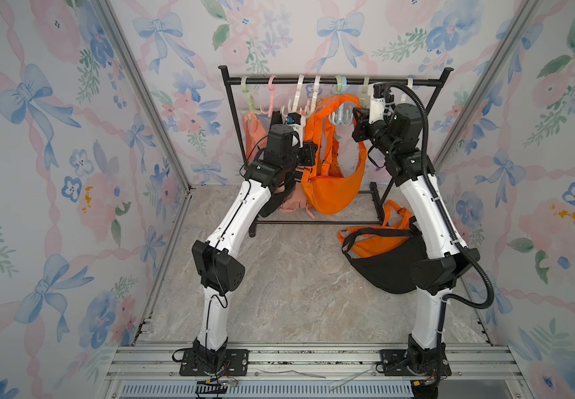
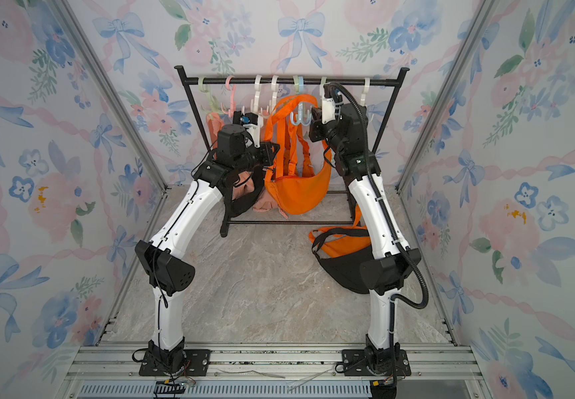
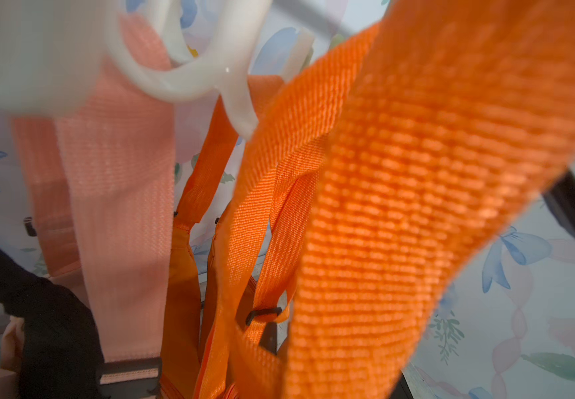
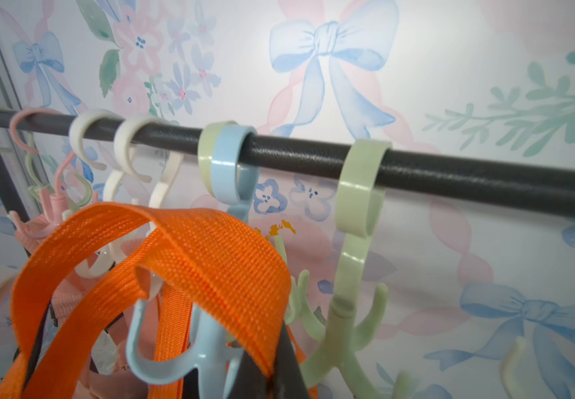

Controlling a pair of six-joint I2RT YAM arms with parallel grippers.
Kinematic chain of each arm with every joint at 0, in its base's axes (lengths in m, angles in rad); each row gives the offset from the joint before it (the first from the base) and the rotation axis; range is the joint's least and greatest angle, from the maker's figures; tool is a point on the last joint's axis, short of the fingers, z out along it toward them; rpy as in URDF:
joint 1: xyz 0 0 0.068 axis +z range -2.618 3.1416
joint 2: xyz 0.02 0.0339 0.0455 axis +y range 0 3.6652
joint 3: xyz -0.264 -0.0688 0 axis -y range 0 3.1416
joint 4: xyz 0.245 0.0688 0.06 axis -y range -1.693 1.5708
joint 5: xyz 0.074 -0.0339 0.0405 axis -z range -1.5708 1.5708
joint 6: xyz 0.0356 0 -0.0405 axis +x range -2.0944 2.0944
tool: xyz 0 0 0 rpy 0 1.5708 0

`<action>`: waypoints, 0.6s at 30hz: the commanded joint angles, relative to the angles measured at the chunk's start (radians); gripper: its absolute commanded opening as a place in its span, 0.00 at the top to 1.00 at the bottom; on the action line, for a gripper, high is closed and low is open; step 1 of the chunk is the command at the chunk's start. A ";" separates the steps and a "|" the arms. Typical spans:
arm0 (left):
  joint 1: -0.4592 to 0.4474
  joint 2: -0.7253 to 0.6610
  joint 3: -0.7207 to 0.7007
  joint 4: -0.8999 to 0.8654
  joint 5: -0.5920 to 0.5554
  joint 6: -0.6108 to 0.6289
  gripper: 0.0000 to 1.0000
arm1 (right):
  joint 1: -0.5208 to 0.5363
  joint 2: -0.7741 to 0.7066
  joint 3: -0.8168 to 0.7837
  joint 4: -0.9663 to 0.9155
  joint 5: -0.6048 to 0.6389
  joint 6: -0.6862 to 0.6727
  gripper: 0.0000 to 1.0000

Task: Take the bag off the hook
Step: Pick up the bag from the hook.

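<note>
The orange bag (image 1: 334,193) (image 2: 296,193) hangs in front of the black rack. Its strap (image 4: 210,248) arches up over the prongs of the pale blue hook (image 1: 339,117) (image 2: 300,115) (image 4: 182,359). My right gripper (image 1: 356,113) (image 2: 313,115) (image 4: 275,376) is shut on that strap just right of the hook and holds the loop raised. My left gripper (image 1: 291,118) (image 2: 248,119) is up by the white hooks, left of the strap. In the left wrist view the strap (image 3: 400,207) fills the picture and hides the jaws, so any hold there does not show.
The rack's rail (image 1: 331,81) carries several more plastic hooks, among them a green one (image 4: 345,311) next to the blue one. Pink bags (image 1: 255,131) hang at the left behind my left arm. A black bag (image 1: 383,273) and an orange one (image 1: 372,245) lie on the floor at right.
</note>
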 commanded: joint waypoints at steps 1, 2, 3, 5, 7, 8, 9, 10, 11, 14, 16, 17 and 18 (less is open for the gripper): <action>-0.008 -0.037 0.011 0.005 0.019 0.011 0.89 | -0.002 -0.085 -0.013 -0.028 -0.040 0.010 1.00; -0.011 -0.053 -0.005 0.005 0.018 0.013 0.89 | -0.001 -0.125 -0.064 -0.015 -0.037 0.010 1.00; -0.016 -0.069 -0.022 0.006 0.015 0.017 0.89 | 0.002 -0.167 -0.122 0.004 -0.034 0.009 1.00; -0.028 -0.113 -0.074 0.006 0.002 0.031 0.90 | 0.005 -0.282 -0.302 0.086 -0.011 0.007 1.00; -0.040 -0.160 -0.134 0.006 -0.016 0.042 0.90 | 0.012 -0.387 -0.481 0.175 0.024 0.001 1.00; -0.047 -0.185 -0.167 0.006 -0.027 0.047 0.90 | 0.016 -0.461 -0.563 0.209 0.043 -0.007 1.00; -0.053 -0.204 -0.197 0.007 -0.036 0.051 0.90 | 0.020 -0.505 -0.622 0.223 0.063 -0.014 1.00; -0.061 -0.231 -0.231 0.008 -0.047 0.055 0.90 | 0.024 -0.553 -0.677 0.224 0.084 -0.024 1.00; -0.069 -0.255 -0.265 0.006 -0.056 0.058 0.90 | 0.030 -0.599 -0.725 0.217 0.103 -0.031 1.00; -0.085 -0.315 -0.352 0.008 -0.079 0.060 0.90 | 0.044 -0.716 -0.837 0.181 0.142 -0.041 1.00; -0.094 -0.354 -0.403 0.012 -0.096 0.059 0.90 | 0.051 -0.788 -0.894 0.151 0.168 -0.040 1.00; -0.099 -0.373 -0.431 0.018 -0.104 0.058 0.90 | 0.055 -0.826 -0.925 0.132 0.182 -0.039 1.00; -0.102 -0.388 -0.454 0.022 -0.111 0.057 0.90 | 0.056 -0.860 -0.949 0.116 0.193 -0.038 1.00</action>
